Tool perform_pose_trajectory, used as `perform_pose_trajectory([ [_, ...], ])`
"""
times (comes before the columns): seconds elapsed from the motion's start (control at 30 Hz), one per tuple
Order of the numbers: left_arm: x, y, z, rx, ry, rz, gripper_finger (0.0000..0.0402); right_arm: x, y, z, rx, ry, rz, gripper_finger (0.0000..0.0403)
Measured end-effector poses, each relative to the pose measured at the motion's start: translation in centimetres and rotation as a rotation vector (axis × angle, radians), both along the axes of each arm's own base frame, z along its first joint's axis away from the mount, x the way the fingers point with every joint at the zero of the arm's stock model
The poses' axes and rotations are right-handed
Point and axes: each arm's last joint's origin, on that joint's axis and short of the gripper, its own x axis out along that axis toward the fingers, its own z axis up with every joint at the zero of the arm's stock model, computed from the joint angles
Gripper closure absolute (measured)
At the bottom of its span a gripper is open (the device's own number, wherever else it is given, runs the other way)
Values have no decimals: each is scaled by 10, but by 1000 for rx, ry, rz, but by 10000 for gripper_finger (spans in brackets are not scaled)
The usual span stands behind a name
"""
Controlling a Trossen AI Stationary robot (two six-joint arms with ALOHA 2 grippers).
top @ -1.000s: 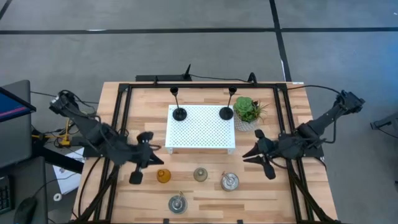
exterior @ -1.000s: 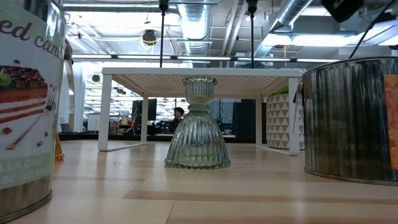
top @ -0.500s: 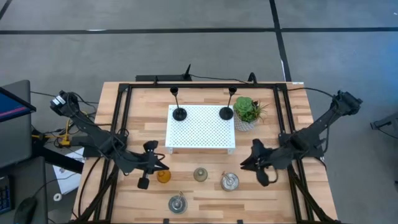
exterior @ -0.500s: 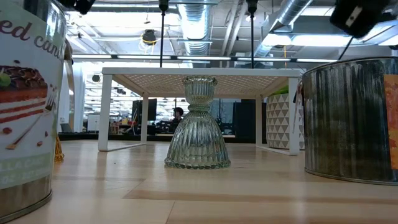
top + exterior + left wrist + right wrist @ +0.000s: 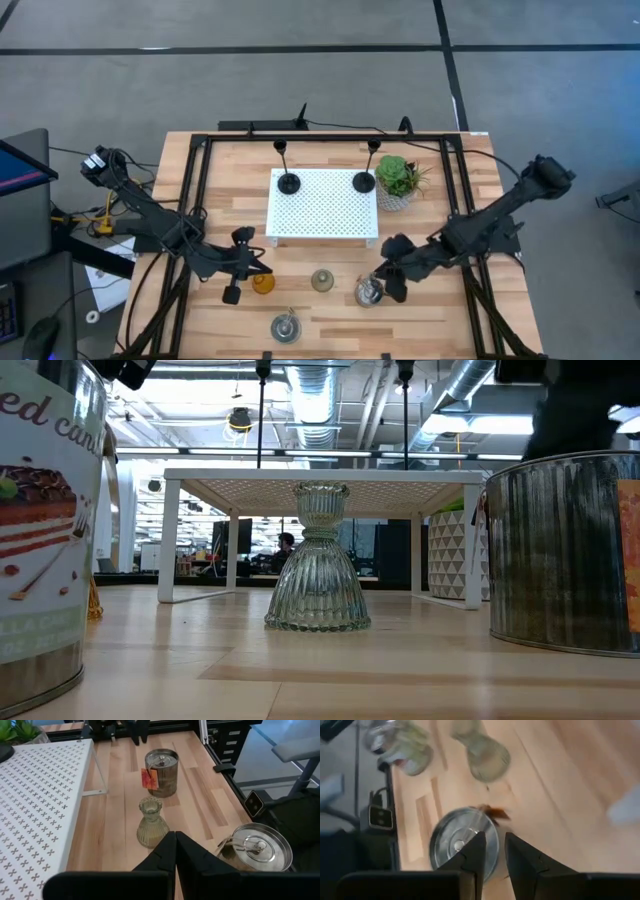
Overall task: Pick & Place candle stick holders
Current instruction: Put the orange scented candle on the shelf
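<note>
Right gripper [image 5: 385, 281], fingers slightly apart and holding nothing, poised over the silver cup [image 5: 369, 292] at five o'clock of the tray [image 5: 322, 205], seemingly to grasp; left gripper [image 5: 248, 271] clenched empty beside the amber holder [image 5: 263, 284].

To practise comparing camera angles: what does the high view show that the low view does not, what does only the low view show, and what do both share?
Only the high view shows in full the two black holders on the white tray, the potted plant, the amber holder, the left claw beside it, and the right claw over a silver tin.

Only the low view shows all the tray's legs and the room beyond, with a person far off.

Both show the ribbed glass holder, both tins and the tray.
</note>
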Motion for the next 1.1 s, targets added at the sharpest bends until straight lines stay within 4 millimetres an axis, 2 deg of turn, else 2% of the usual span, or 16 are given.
perform_pose_trajectory([
  [0.1, 0, 0, 0, 0, 0, 0, 396, 4, -1, -8, 108, 83, -65, 338],
  [0.27, 0, 0, 0, 0, 0, 0, 396, 7, -2, -16, 160, 156, -72, 338],
  [0.67, 0, 0, 0, 1, 2, 0, 396, 7, 0, -20, 200, 216, -43, 338],
  [0.93, 0, 0, 0, 3, 4, 0, 396, -1, -7, -24, 180, 332, -126, 338],
  [1.1, 0, 0, 0, 3, 4, -1, 396, -3, -8, -25, 170, 346, -129, 338],
])
